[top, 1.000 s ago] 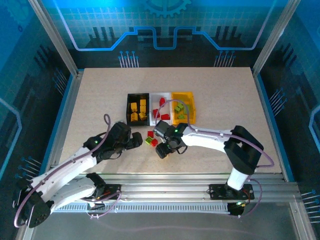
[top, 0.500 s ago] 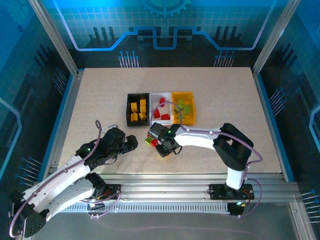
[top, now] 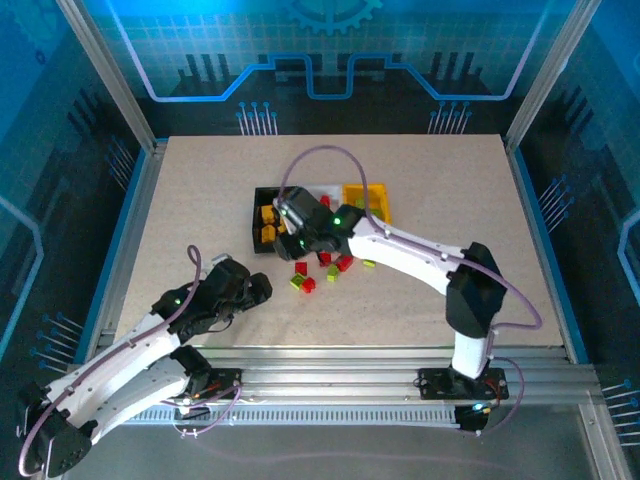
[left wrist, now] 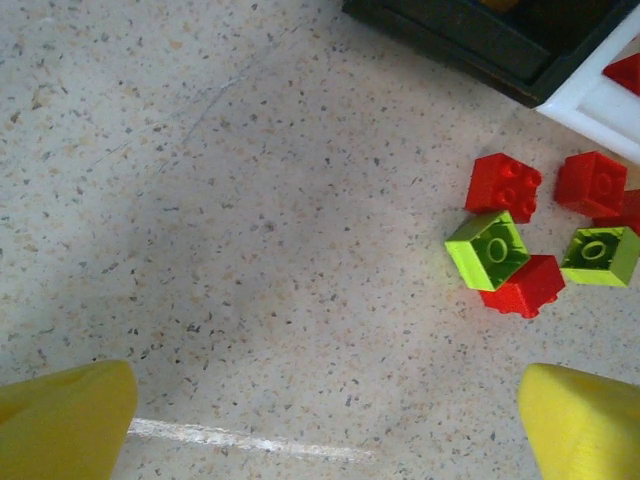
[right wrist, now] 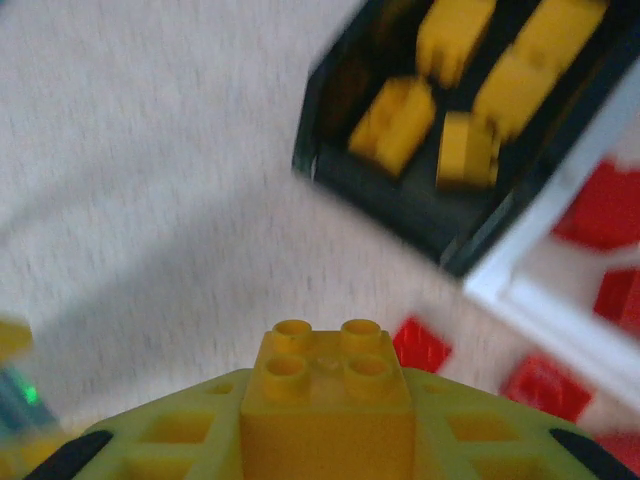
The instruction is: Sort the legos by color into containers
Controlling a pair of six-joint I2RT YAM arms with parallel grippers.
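Your right gripper is clamped on a yellow brick. The black bin sits just ahead of it. Your left gripper is wide open, with loose red bricks and green bricks ahead-right of it.

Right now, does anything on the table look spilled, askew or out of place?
Nothing stands out. Small red plastic bricks and light green plastic bricks lie loose on the speckled table beside the black plastic bin, simply unsorted. That bin's visible yellow-orange plastic bricks all match. The right jaws hold another yellow-orange brick.
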